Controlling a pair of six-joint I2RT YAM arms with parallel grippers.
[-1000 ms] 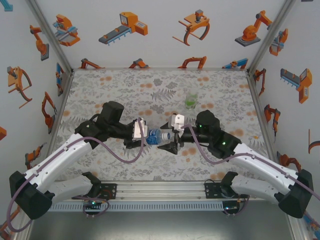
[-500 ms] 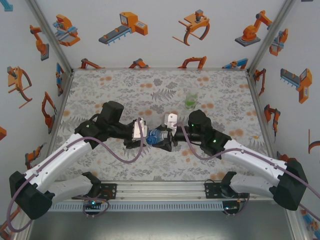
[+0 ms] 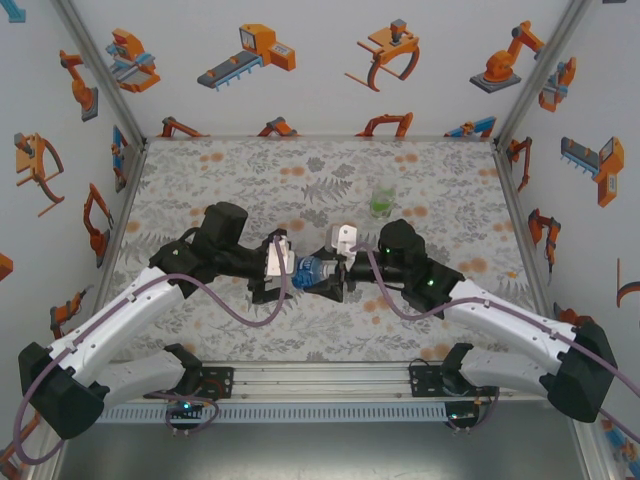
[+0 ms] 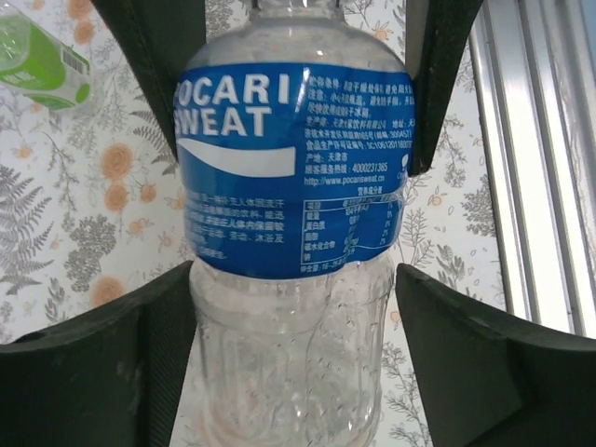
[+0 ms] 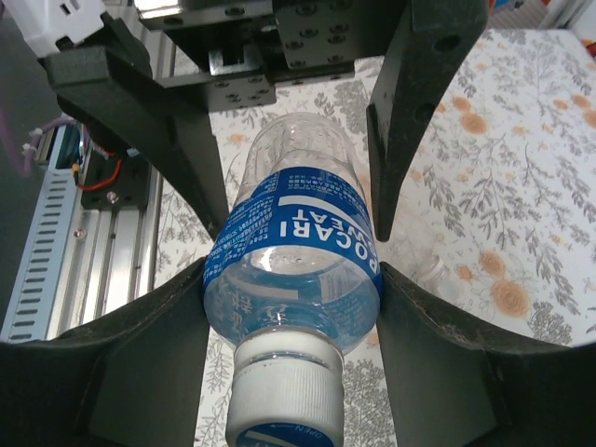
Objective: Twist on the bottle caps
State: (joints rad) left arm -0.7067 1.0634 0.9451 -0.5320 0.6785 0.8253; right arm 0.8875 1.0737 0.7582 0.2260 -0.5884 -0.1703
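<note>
A clear bottle with a blue label [image 3: 312,270] lies level well above the table between both grippers. A white cap [image 5: 284,396] sits on its neck. My right gripper [image 5: 291,279] is shut on the bottle's shoulder, both fingers pressed against the label's edge. My left gripper [image 4: 291,279] stands open around the bottle's base end, with a narrow gap at its right finger [image 4: 466,354]. In the top view the left gripper [image 3: 298,272] and right gripper [image 3: 330,275] face each other. A greenish bottle [image 3: 382,200] stands upright behind them, also seen as a greenish bottle [image 4: 42,56] in the left wrist view.
A plain clear bottle [image 5: 430,270] lies on the floral table cover just beyond my right finger. The aluminium rail [image 4: 531,140] runs along the near table edge. Printed walls [image 3: 100,200] close in the left, back and right sides.
The right gripper has moved left and closed on the bottle's shoulder. The left gripper's jaws have opened off the bottle's base end.
</note>
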